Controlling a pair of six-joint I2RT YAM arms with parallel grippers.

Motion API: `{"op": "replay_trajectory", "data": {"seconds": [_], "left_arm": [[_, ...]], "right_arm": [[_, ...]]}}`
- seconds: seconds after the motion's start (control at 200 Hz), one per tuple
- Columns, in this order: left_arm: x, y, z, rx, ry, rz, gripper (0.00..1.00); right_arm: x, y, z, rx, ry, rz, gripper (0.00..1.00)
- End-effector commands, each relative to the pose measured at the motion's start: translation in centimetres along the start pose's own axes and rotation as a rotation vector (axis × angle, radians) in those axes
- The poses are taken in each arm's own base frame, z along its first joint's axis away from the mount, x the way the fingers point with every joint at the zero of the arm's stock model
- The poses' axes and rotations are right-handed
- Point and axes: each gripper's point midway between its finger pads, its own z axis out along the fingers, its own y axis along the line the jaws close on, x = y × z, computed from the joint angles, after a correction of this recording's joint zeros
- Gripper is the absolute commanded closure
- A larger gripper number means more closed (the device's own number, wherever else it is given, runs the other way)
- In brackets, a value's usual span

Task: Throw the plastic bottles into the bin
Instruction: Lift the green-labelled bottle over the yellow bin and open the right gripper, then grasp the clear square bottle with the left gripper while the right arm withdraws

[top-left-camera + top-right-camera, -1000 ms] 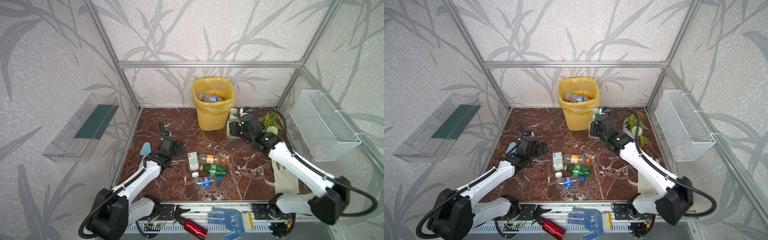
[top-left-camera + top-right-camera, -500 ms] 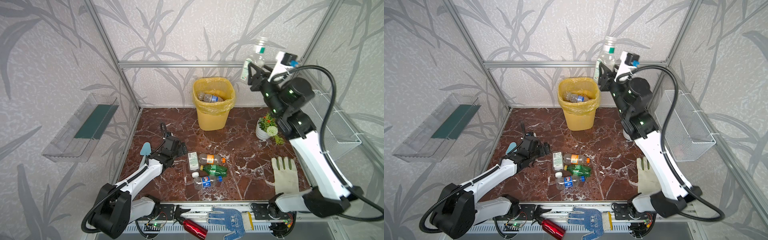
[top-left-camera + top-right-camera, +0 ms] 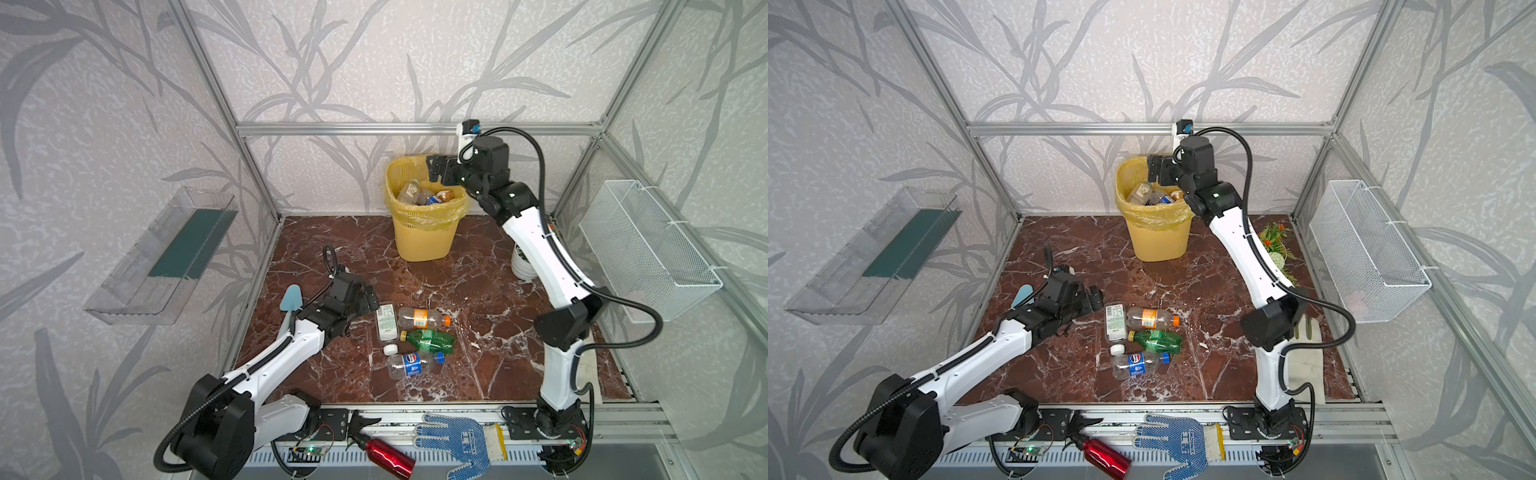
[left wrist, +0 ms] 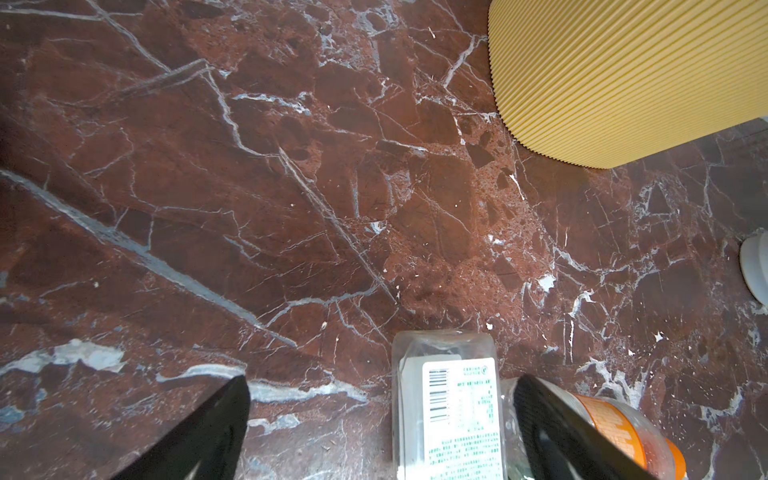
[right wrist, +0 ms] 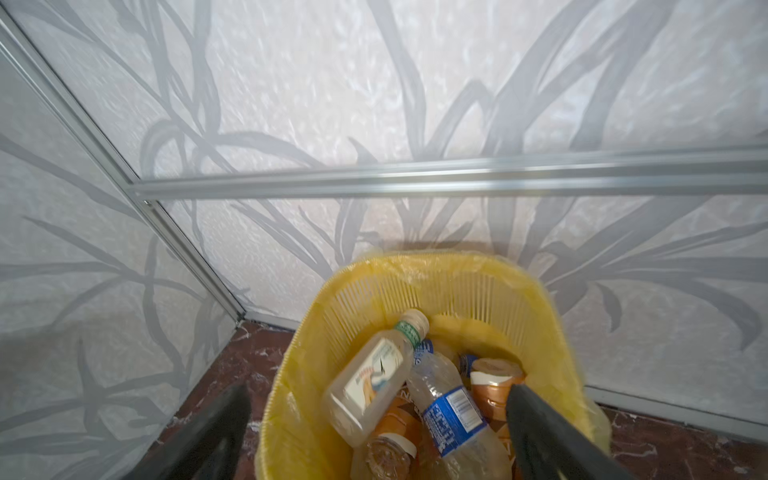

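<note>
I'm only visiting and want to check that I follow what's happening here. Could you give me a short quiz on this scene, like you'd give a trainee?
1. How many plastic bottles lie on the marble floor outside the yellow bin? A two, B four, C seven.
2. True or false: the right gripper is clamped on a bottle.
3. Fill in: the flat bottle nearest the left gripper has a ____ label.

Key: 1 B. 2 False: it is open and empty above the bin. 3 Green-and-white.
</note>
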Motion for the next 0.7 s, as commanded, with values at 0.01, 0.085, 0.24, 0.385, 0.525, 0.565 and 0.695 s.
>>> {"op": "replay_trajectory", "data": {"seconds": [0.01,0.085,0.24,0.385,0.525,0.565,0.695], "left_arm": [[0.2,0.0,-0.8,-0.013,0.001,-0.011,0.01],[0.6,-0.5,-0.9,0.002,0.013,-0.009,0.01],[2.1,-2.0,-0.9,0.026,0.068,0.014,0.01],[4.3,-3.3,-0.3,0.037,0.143,0.022,0.01],[6.0,-3.8,0.4,-0.013,0.205,0.065,0.01],[6.4,-3.8,0.7,-0.031,0.218,0.076,0.01],[6.7,-4.7,1.5,-0.045,0.238,0.097,0.01]], "right_arm": [[-6.4,0.2,-6.3,-0.011,-0.233,-0.001,0.03],[-5.5,-0.8,-7.5,-0.006,-0.237,0.014,0.03],[-1.2,-4.8,-8.7,0.057,-0.168,0.073,0.03],[4.3,-9.5,-9.9,0.113,-0.088,0.175,0.03],[11.1,-13.3,-11.4,0.205,0.020,0.206,0.03],[12.9,-14.1,-11.9,0.225,0.050,0.218,0.03],[18.5,-17.0,-14.2,0.306,0.132,0.263,0.03]]}}
